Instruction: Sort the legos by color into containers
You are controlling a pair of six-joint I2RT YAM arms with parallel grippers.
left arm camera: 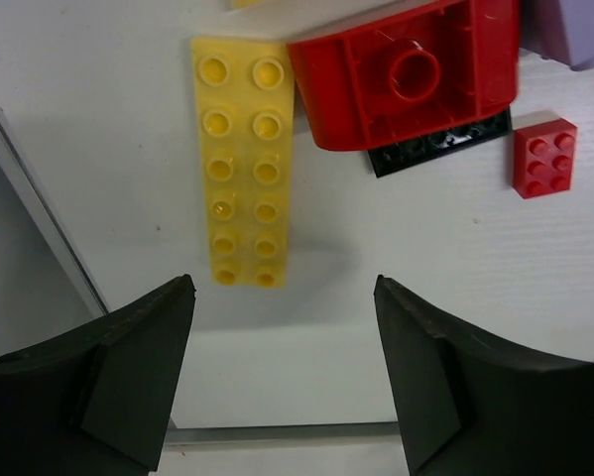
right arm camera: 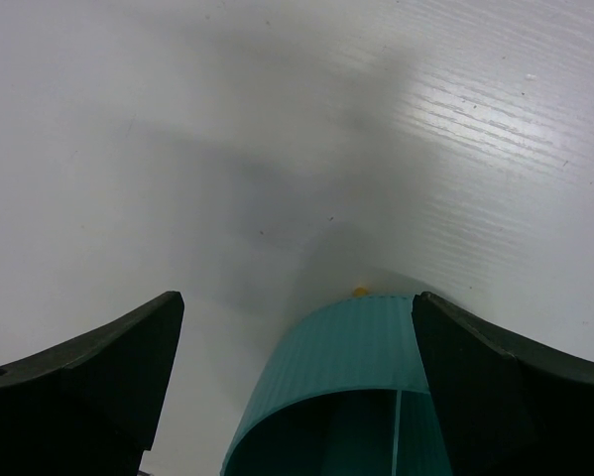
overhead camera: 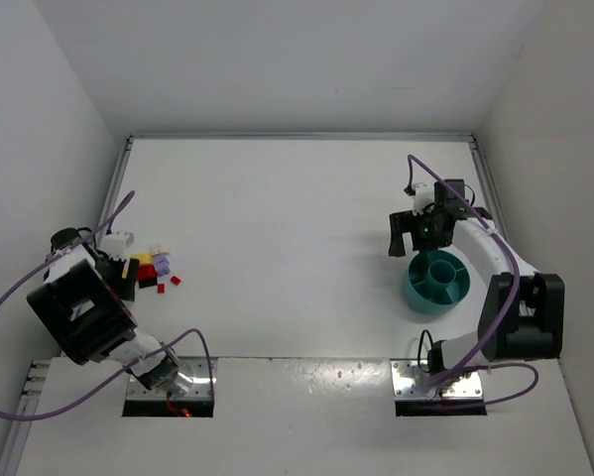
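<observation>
While low over the yellow lego, left hand wide; right hand wide above teal bowl.

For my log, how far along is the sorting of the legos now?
Done: nothing that I can see; from above the teal bowl shows no brick inside. In hand: nothing; the left pincer is open near the yellow plate, the right pincer open by the bowl. Left: the whole lego pile.

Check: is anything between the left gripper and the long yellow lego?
Nothing visible. The open left gripper faces the yellow lego across bare table; the red lego lies beside it, off the path.
</observation>
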